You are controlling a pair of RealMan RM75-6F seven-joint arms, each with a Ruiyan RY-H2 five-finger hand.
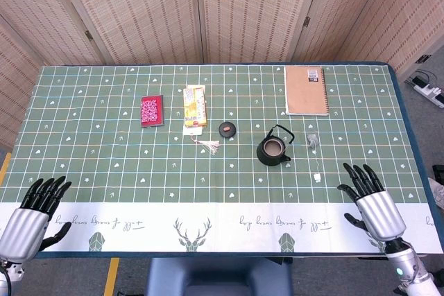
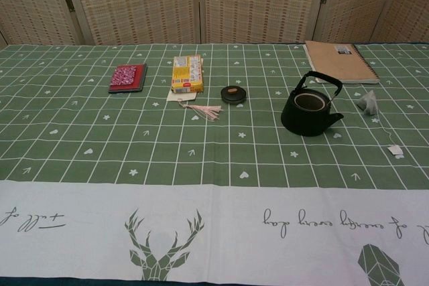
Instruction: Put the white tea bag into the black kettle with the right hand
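The black kettle (image 1: 274, 148) (image 2: 311, 109) stands lidless and upright right of the table's middle. The white tea bag (image 1: 313, 141) (image 2: 368, 102) lies just to its right, its string running toward me to a small paper tag (image 1: 316, 177) (image 2: 395, 151). My right hand (image 1: 374, 207) hovers open over the near right edge, well short of the tea bag. At the near left corner my left hand (image 1: 31, 214) is open too, holding nothing. Neither hand shows in the chest view.
The kettle's lid (image 1: 227, 129) (image 2: 232, 94) lies left of the kettle. Farther left are a yellow box (image 1: 195, 106) with a tasselled bookmark (image 1: 207, 145) and a red booklet (image 1: 152, 110). A brown spiral notebook (image 1: 306, 90) sits at the far right.
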